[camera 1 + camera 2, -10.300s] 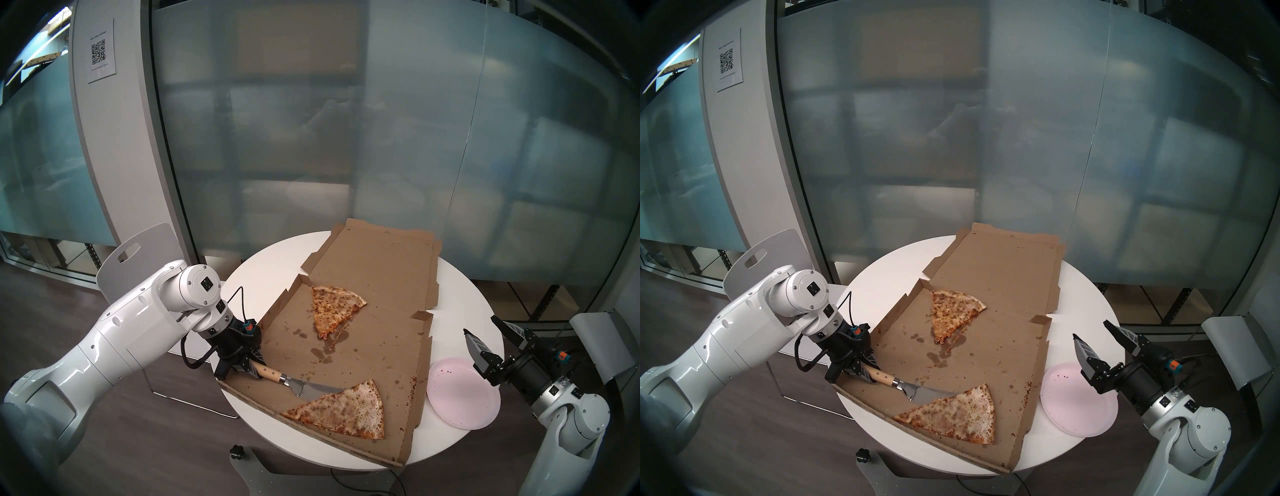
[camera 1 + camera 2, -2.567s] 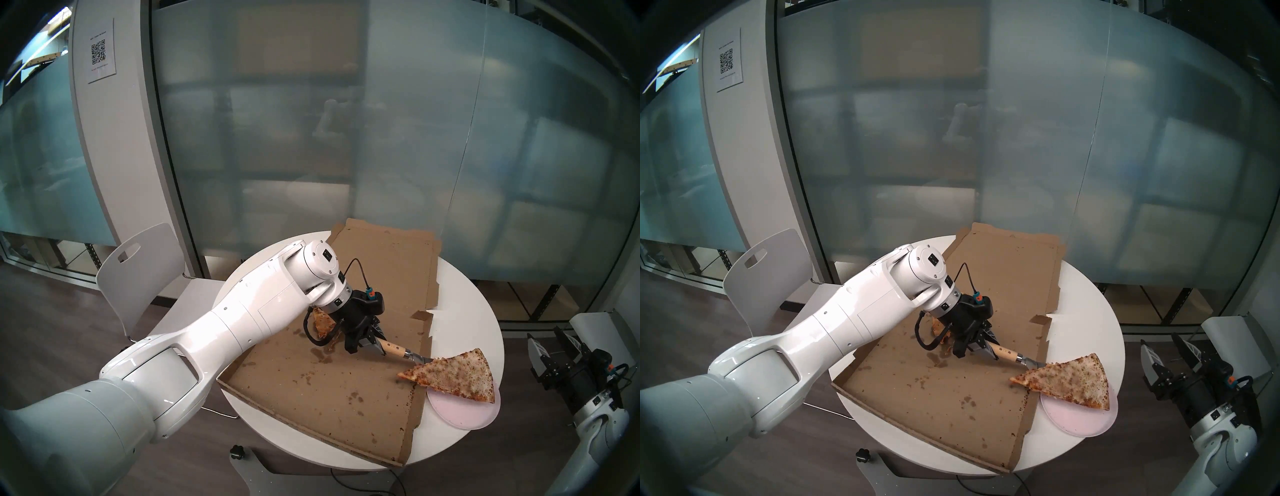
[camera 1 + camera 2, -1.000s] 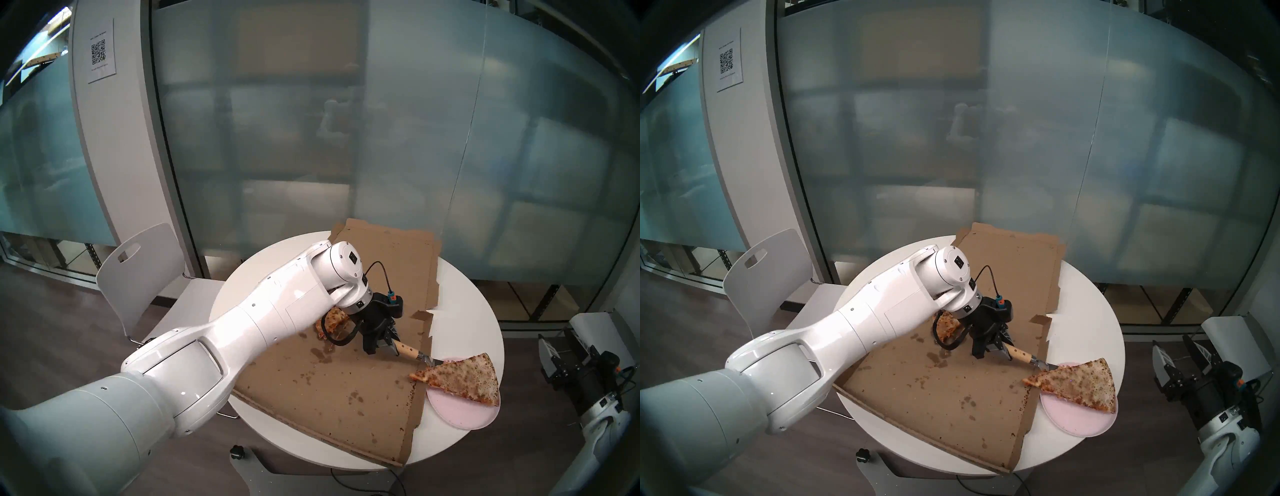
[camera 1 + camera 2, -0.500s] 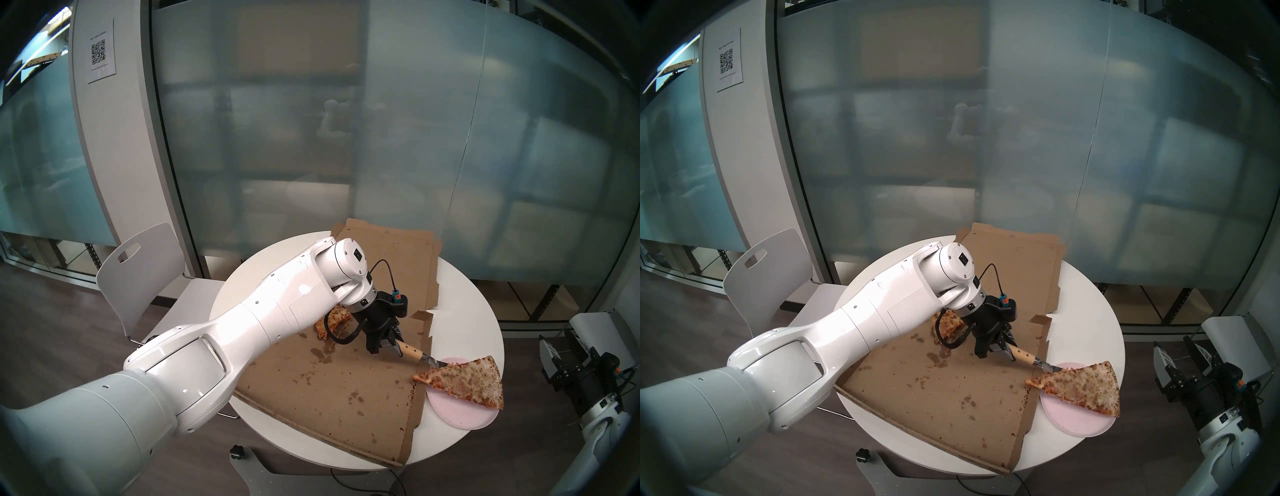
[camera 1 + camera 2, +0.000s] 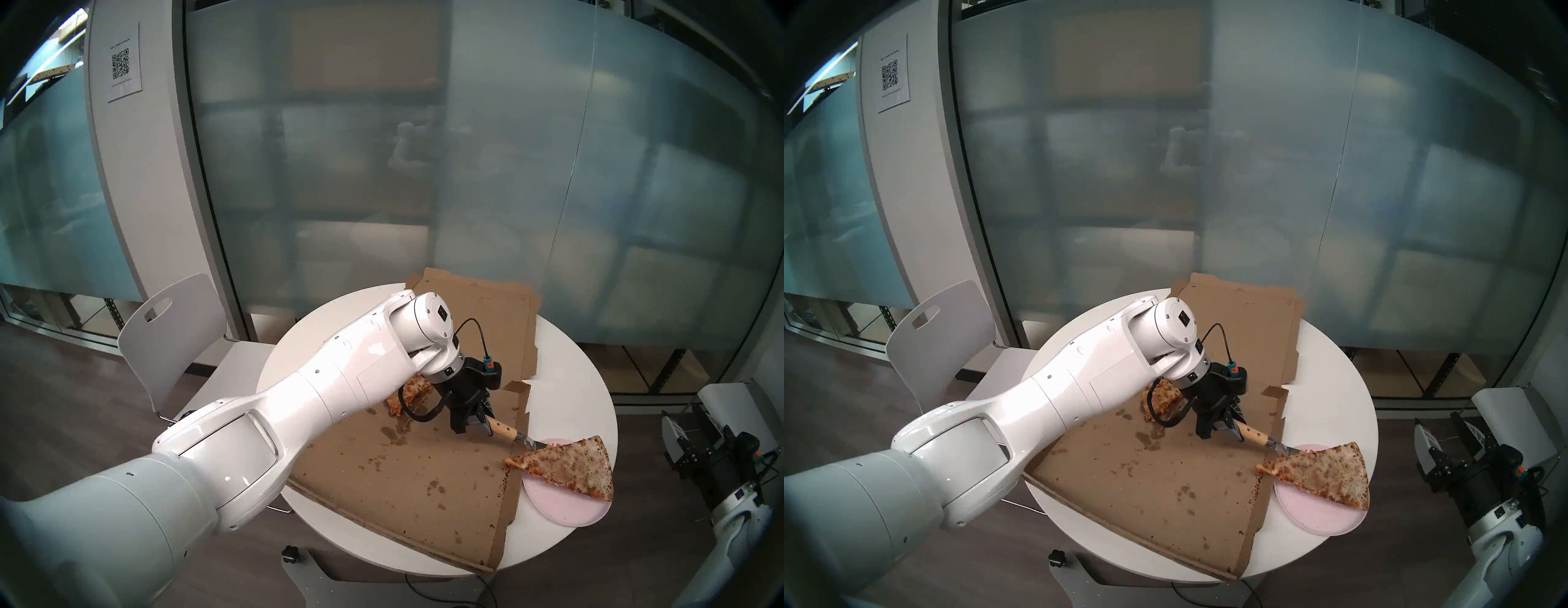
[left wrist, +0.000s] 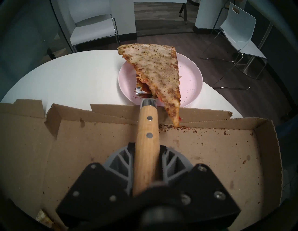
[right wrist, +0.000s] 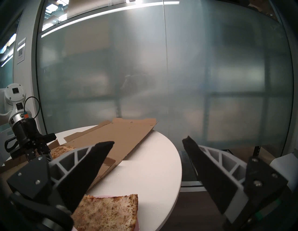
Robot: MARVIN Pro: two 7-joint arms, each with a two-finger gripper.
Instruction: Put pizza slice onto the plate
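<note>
Here, two slices of pizza are in view. The one that matters, the large triangular pizza slice (image 5: pixel 568 469) with a pale upturned underside, brown speckles and an orange-brown crust, lies on the metal blade of one wooden-handled pizza server (image 6: pixel 146 133). It is over the single round pale pink plate (image 5: pixel 564 507), with its narrow tip reaching back over the low wall of the cardboard box. In the left wrist view the tip droops over that wall while the wide crust end stands above the far side of the plate; whether the slice touches the plate I cannot tell. The second slice, a smaller, darker orange piece (image 5: pixel 409 392), lies inside the box, partly hidden behind the left arm.

There is one open brown cardboard pizza box (image 5: pixel 403 488), flattened out with its lid lying back, stained with grease spots and crumbs. It and the plate share the one round white bench (image 5: pixel 568 373), the plate just beside the box's right wall.

Of the two hands, the left hand (image 6: pixel 147 161) is clamped on the server's wooden handle, angled downward. The right hand (image 7: pixel 148 145) stands off the bench edge near the plate, its two black fingers spread wide apart and holding nothing.

Three white chairs show around the room: two (image 5: pixel 169 335) in the head views, one more in the left wrist view.
</note>
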